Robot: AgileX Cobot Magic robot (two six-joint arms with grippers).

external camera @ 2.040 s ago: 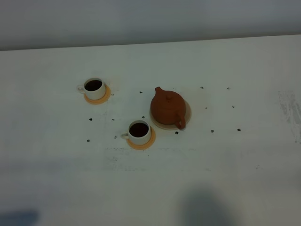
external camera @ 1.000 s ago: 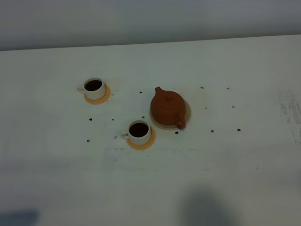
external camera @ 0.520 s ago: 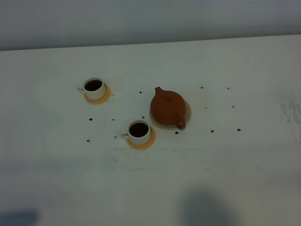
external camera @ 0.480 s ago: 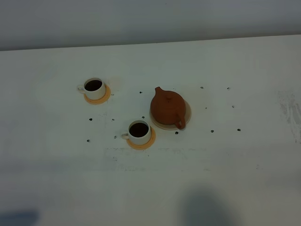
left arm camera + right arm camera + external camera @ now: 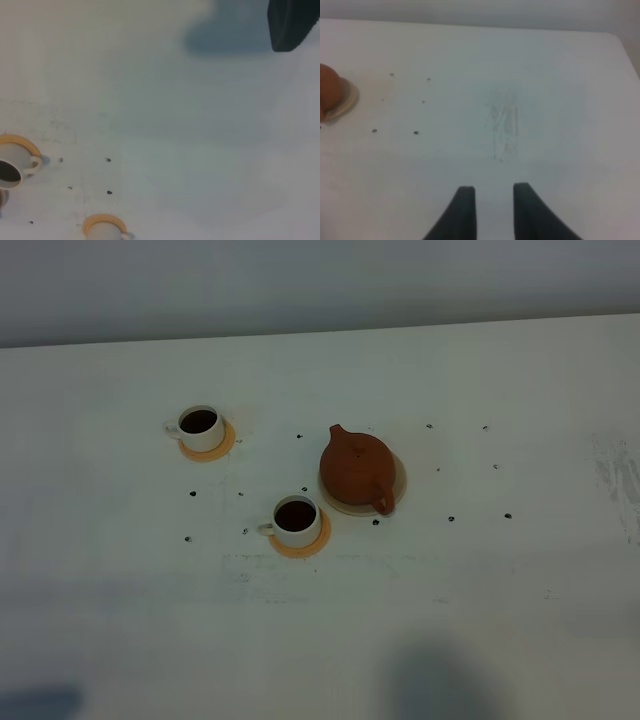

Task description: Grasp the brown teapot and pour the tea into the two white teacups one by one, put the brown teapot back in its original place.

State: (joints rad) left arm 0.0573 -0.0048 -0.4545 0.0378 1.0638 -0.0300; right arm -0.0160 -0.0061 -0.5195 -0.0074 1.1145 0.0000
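Sitting teapot (image 5: 329,90) beyond right pincer (image 5: 493,192).

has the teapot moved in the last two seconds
No. The teapot sits on the same spot of its cream disc, with the same gap to the nearer cup.

Lab-like setup, bare white table (image 5: 500,620), plain wall (image 5: 320,280)

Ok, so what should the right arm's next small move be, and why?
Probably none: keep the right tool back, empty. Both white teacups look dark inside, as if filled, and the brown teapot sits on its cream disc.
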